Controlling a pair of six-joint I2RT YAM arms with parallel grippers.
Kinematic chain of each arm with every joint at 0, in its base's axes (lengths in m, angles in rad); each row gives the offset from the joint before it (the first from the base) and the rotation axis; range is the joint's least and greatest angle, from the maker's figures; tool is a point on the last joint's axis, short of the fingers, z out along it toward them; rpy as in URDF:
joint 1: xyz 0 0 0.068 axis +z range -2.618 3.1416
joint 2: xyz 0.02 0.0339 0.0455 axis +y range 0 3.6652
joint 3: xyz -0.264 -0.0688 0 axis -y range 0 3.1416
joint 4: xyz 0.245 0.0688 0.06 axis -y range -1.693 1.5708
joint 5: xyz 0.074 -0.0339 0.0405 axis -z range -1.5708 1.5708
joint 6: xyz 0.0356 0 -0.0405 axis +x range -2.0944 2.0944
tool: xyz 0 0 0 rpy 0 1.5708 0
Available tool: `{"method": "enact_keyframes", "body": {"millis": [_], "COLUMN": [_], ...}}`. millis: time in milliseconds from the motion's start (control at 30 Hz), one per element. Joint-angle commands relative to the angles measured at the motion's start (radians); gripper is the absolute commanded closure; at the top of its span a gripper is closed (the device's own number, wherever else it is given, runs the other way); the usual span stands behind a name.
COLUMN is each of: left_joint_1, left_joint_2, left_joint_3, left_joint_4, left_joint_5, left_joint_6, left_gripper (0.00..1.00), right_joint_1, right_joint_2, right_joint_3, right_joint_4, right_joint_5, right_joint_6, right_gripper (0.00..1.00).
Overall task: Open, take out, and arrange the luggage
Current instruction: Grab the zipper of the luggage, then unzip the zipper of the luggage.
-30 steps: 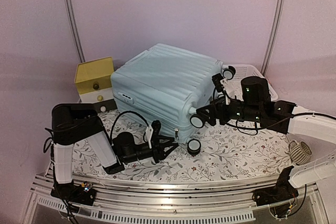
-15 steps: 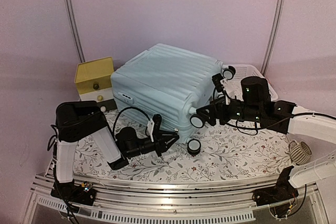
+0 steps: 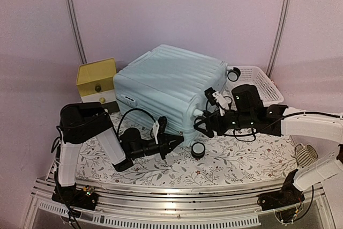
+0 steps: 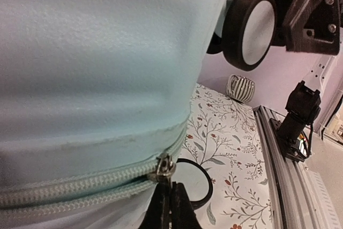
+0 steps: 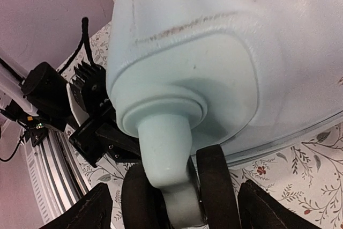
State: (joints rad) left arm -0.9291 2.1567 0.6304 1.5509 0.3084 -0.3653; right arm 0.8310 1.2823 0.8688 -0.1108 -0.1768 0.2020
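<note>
Because the luggage (image 3: 171, 84), lying flat on the table (image 3: 252, 159) midway along and toward its far edge, is a bulky, rigid, smooth shell, I judge it too heavy and slippery to grip by its walls; its small fittings are the sensible holds. The left gripper (image 4: 170, 202) pinches the zipper pull (image 4: 165, 167) at the case's near corner, jaws pressed together on it, while the right gripper (image 5: 179, 210) holds its jaws spread either side of a caster (image 5: 217, 186), not clamping it.

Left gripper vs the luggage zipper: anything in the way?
Nothing visible. The left gripper is shut right at the zipper pull on the luggage seam, apparently pinching its tab. The right gripper straddles a caster wheel at the corner, off to the side, not between them.
</note>
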Motion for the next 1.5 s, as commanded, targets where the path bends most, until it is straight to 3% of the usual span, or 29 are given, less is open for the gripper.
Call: {"method": "enact_keyframes", "body": {"millis": [0, 267, 433, 600, 833, 933, 1033, 1167, 1333, 1467], "left_joint_1": [-0.051, -0.121, -0.159, -0.180, -0.227, -0.224, -0.214, -0.219, -0.222, -0.229], "left_joint_2": [0.054, 0.035, 0.017, 0.026, 0.038, 0.012, -0.041, -0.054, -0.013, -0.022], "left_joint_3": [0.037, 0.137, 0.100, 0.103, 0.248, 0.217, 0.154, 0.106, 0.108, 0.101], "left_joint_4": [0.160, -0.062, 0.008, 0.068, -0.106, -0.060, 0.020, 0.131, 0.219, 0.195], "left_joint_5": [0.158, 0.184, 0.219, 0.261, 0.193, 0.110, 0.019, -0.009, 0.007, -0.021], "left_joint_6": [0.086, 0.259, 0.345, 0.344, 0.374, 0.312, 0.188, 0.080, 0.040, 0.078], "left_gripper": [1.00, 1.00, 1.00, 1.00, 1.00, 1.00, 1.00, 1.00, 1.00, 0.99], "right_joint_1": [0.003, 0.008, 0.016, 0.018, 0.030, 0.033, 0.034, 0.034, 0.033, 0.033], "right_joint_2": [0.095, 0.196, 0.209, 0.209, 0.209, 0.184, 0.115, -0.012, -0.163, -0.248], "right_joint_3": [0.045, 0.113, 0.124, 0.136, 0.129, 0.099, 0.031, -0.100, -0.279, -0.413], "right_joint_4": [0.013, 0.091, 0.113, 0.108, 0.149, 0.156, 0.180, 0.242, 0.333, 0.406], "right_joint_5": [-0.110, -0.218, -0.213, -0.178, -0.188, -0.137, -0.040, 0.068, 0.120, 0.106], "right_joint_6": [-0.022, -0.042, -0.036, -0.050, -0.049, -0.046, -0.026, 0.017, 0.083, 0.144], "right_gripper": [0.19, 0.61, 0.80, 0.80, 0.78, 0.70, 0.55, 0.42, 0.37, 0.37]}}
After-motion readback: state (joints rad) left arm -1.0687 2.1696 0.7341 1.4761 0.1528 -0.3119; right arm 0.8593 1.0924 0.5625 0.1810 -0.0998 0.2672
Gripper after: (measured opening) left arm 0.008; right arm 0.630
